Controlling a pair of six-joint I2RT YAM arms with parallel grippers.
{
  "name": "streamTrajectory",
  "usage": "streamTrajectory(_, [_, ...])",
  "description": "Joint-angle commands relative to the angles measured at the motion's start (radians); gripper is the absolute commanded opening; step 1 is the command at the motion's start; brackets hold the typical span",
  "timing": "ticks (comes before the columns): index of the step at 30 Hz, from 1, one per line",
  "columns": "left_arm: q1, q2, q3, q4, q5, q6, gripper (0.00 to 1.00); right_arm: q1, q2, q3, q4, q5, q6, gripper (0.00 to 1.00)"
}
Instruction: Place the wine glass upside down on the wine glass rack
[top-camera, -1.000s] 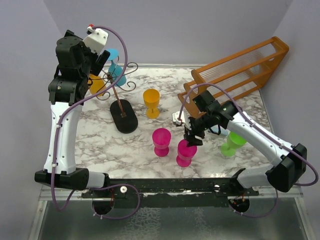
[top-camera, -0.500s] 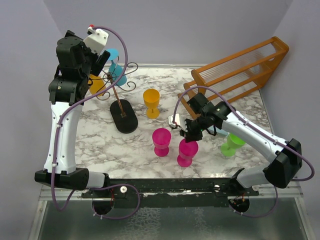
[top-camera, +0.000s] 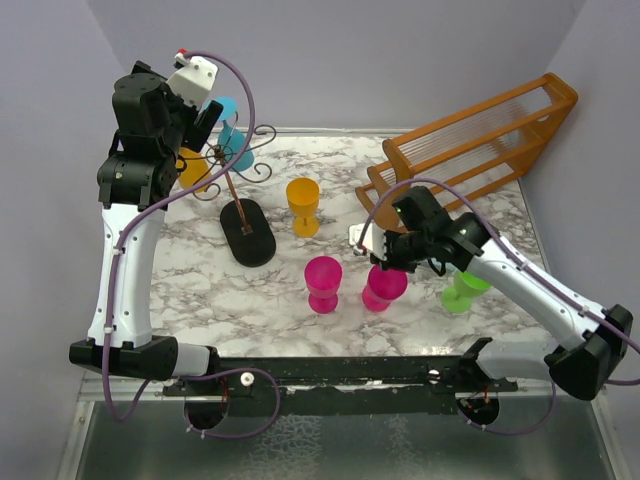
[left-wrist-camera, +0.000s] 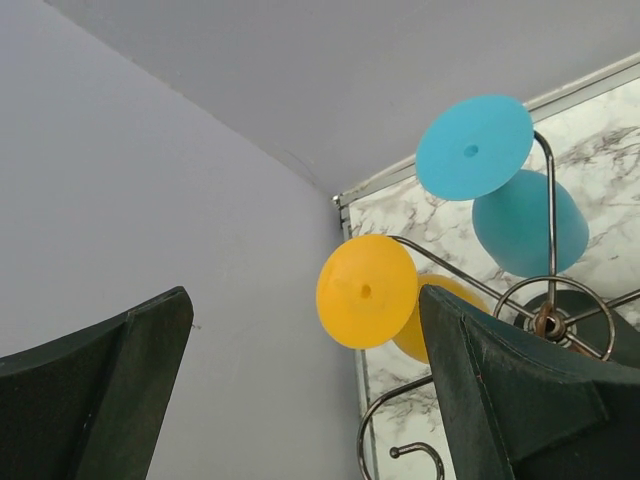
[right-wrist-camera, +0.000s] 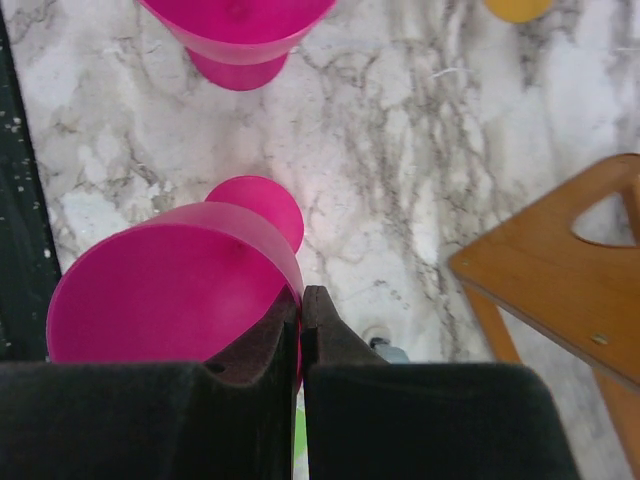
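My right gripper (top-camera: 392, 262) (right-wrist-camera: 301, 300) is shut on the rim of a magenta wine glass (top-camera: 385, 283) (right-wrist-camera: 170, 300), one finger inside the bowl and one outside. The glass leans, its foot showing beyond the bowl. The wine glass rack (top-camera: 232, 185) (left-wrist-camera: 545, 322), thin dark wire on a black oval base (top-camera: 247, 232), stands at the back left. A blue glass (top-camera: 232, 140) (left-wrist-camera: 475, 147) and a yellow glass (top-camera: 192, 168) (left-wrist-camera: 366, 291) hang upside down on it. My left gripper (top-camera: 205, 120) (left-wrist-camera: 305, 300) hovers open beside the rack with nothing between its fingers.
A second magenta glass (top-camera: 323, 282) (right-wrist-camera: 240, 30) stands just left of the held one. An orange glass (top-camera: 303, 205) stands mid-table and a green glass (top-camera: 463, 287) stands under my right arm. A large wooden slatted rack (top-camera: 470, 140) (right-wrist-camera: 560, 290) fills the back right.
My right gripper has closed on the magenta glass's rim. The glass has shifted up and to the right and now leans. The left arm has not moved.
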Motion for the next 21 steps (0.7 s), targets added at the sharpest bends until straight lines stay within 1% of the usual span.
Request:
streamTrajectory(1, [0.005,-0.003,0.01,0.013,0.115,-0.059,0.99,0.005,-0.11,0.032,0.101,0.124,-0.015,0.01])
streamTrajectory(7, [0.005,-0.004,0.029,0.004,0.285,-0.107,0.99,0.003,-0.13,0.16,0.117,0.126,-0.013,0.01])
streamTrajectory(11, [0.008,-0.004,0.042,0.005,0.353,-0.13,0.99,0.002,-0.142,0.197,0.221,0.202,-0.001,0.01])
streamTrajectory(13, [0.011,-0.005,0.044,0.011,0.382,-0.156,0.99,0.002,-0.145,0.221,0.271,0.212,0.014,0.01])
streamTrajectory(18, [0.012,-0.008,0.027,0.045,0.456,-0.237,0.99,0.003,-0.12,0.318,0.385,0.202,0.109,0.01])
streamTrajectory(21, [0.012,-0.013,0.005,0.072,0.582,-0.309,0.99,0.003,-0.071,0.417,0.416,0.204,0.179,0.01])
